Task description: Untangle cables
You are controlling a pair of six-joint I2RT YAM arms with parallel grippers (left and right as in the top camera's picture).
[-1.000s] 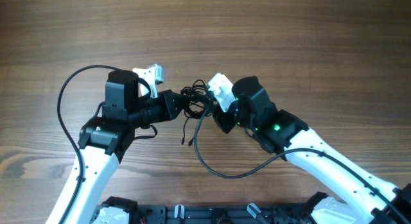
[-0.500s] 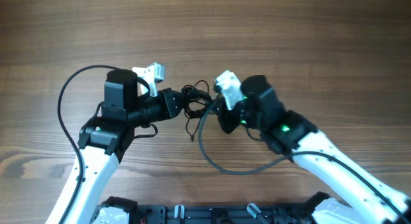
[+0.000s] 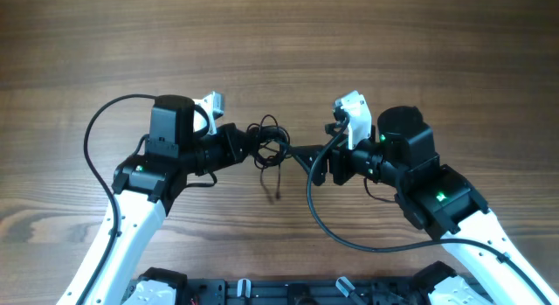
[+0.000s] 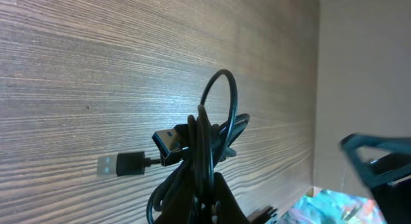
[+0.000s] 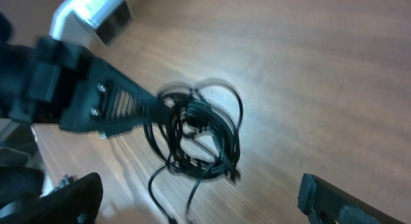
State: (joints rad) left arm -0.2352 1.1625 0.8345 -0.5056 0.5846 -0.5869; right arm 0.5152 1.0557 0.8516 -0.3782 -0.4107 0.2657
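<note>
- The cables are being held as a small dark bunch just left of the frame's centre in the overhead view, lifted well off the table.
- Two loose strands are being left to dangle below the bunch toward the lower middle of the frame.
- The bunch is being clamped by the left gripper at its left edge, with loops standing out to the right.
- The right gripper is being kept near the bunch on the right, its jaws wide apart and nothing between them.
- The bunch's long axis is being laid roughly left to right, so the loops are being offered to the right gripper, which is judged the one free to take a strand.
- In the left wrist view a silver plug is being shown hanging above the wood at centre left, a detail too small to make out from overhead.
- In the right wrist view the gap to the loops is being shown, along with the open fingers at both lower corners.
</note>
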